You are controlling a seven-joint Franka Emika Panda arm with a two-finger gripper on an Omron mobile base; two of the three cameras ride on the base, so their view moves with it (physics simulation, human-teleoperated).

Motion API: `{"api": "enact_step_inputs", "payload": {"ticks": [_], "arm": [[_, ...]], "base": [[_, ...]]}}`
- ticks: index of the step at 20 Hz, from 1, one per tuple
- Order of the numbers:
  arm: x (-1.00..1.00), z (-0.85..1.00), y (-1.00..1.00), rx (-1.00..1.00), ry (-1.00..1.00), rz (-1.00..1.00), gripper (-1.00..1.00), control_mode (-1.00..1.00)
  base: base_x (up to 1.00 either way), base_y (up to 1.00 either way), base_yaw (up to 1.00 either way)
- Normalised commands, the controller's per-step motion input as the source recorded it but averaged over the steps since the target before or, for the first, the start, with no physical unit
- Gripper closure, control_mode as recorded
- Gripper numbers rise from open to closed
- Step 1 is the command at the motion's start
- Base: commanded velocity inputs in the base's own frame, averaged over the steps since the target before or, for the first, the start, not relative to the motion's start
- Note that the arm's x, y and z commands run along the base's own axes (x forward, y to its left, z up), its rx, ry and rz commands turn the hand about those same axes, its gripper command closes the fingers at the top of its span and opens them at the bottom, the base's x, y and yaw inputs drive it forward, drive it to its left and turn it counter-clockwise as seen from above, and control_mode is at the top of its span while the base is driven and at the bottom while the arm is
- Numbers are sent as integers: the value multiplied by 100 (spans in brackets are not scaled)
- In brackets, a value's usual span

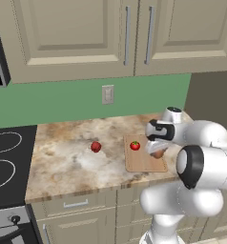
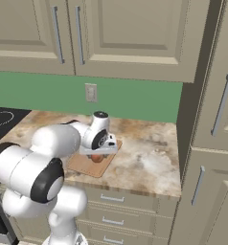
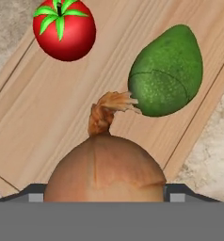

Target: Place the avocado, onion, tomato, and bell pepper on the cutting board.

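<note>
the jaws were closed on the onion (image 3: pixel 104 172); in the hand view it sat between the two dark finger tips, one at each side, papery stem pointing away from the hand. the gripper (image 1: pixel 157 151) was over the cutting board (image 1: pixel 145 162), toward its right edge in the left base view, with the onion (image 1: pixel 157 153) showing just under the hand. whether the onion touched the board could not be told.

beyond the onion, the avocado (image 3: pixel 166 71) lay on the board (image 3: pixel 62 117), close to the onion's stem tip. the tomato (image 3: pixel 64 29) sat further off on the same board, green top toward the camera, well apart from the avocado.

the bell pepper (image 1: pixel 96 147) lay on the bare counter (image 1: pixel 67 162), left of the board, apart from it. the stove (image 1: pixel 5 157) was at the counter's left end.

in the right base view the gripper (image 2: pixel 98 154) was over the board (image 2: pixel 82 165), partly hidden by the arm.
</note>
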Motion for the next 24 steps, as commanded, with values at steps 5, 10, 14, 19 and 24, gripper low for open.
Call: {"api": "enact_step_inputs", "payload": {"ticks": [5, 10, 14, 19, 24], "arm": [[23, -34, 0, 0, 0, 0, 100, -100], [23, -33, 0, 0, 0, 0, 100, -100], [14, -32, -1, 0, 1, 0, 100, -100], [0, -38, -2, 0, 1, 0, -100, -100], [0, -17, -2, 0, 1, 0, -100, -100]], "base": [[0, 0, 0], [0, 0, 0], [0, 0, 0], [0, 0, 0], [0, 0, 0]]}}
